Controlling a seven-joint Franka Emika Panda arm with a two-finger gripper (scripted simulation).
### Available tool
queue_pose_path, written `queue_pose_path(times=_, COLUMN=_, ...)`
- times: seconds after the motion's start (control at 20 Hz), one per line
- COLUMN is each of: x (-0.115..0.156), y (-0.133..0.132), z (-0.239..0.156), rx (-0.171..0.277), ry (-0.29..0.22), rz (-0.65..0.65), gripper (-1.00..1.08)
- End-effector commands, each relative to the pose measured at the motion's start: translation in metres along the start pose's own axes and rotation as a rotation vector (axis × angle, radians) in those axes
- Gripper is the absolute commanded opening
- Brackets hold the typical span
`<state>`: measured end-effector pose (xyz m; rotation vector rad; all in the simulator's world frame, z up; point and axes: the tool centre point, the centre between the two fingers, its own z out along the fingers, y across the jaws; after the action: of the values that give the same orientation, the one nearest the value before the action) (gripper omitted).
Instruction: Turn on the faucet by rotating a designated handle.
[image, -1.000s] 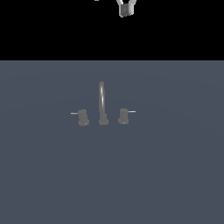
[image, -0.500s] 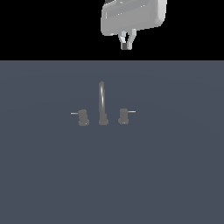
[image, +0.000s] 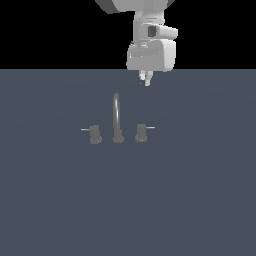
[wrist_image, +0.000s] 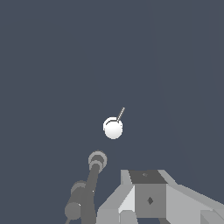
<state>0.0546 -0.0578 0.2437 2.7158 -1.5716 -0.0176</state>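
Flat slate-grey surface (image: 60, 200) beneath the claw (image: 145, 78), black void behind it. The claw's pale fingers sit nearly together, gripping nothing. Below it stands the dull metal faucet (image: 117, 120), thin arched spout; the designated handle (image: 141, 133), a stubby cylinder, sits almost directly underneath.

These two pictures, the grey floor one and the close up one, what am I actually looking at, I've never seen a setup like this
These are computer renders of a simulated robot arm. The exterior view looks at the scene from a distance: the pale arm hangs at the top with its gripper pointing down, holding nothing. Below it, on a flat grey surface, stands a small faucet with a tall arched spout and two short valves. The designated handle is the valve on the exterior view's right, with a thin rod sticking outward. The other handle mirrors it. The wrist view comes from a camera on the arm, looking down at the same handle, which shows as a bright round top.
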Motion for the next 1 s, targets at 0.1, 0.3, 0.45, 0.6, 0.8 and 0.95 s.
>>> queue_pose_path(times=0.1, x=0.017, y=-0.015, z=0.042, rx=0.003, ry=0.001, rz=0.117, gripper=-1.0)
queue_pose_path(times=0.3, x=0.029, y=-0.026, z=0.082, rx=0.006, ry=0.002, rz=0.219, gripper=-1.0)
queue_pose_path(times=0.45, x=0.037, y=-0.031, z=0.11, rx=0.007, ry=0.003, rz=0.287, gripper=-1.0)
queue_pose_path(times=0.6, x=0.043, y=-0.035, z=0.133, rx=0.008, ry=0.004, rz=0.344, gripper=-1.0)
queue_pose_path(times=0.8, x=0.048, y=-0.038, z=0.157, rx=0.009, ry=0.005, rz=0.401, gripper=-1.0)
queue_pose_path(times=0.95, x=0.051, y=-0.039, z=0.17, rx=0.01, ry=0.005, rz=0.43, gripper=-1.0)
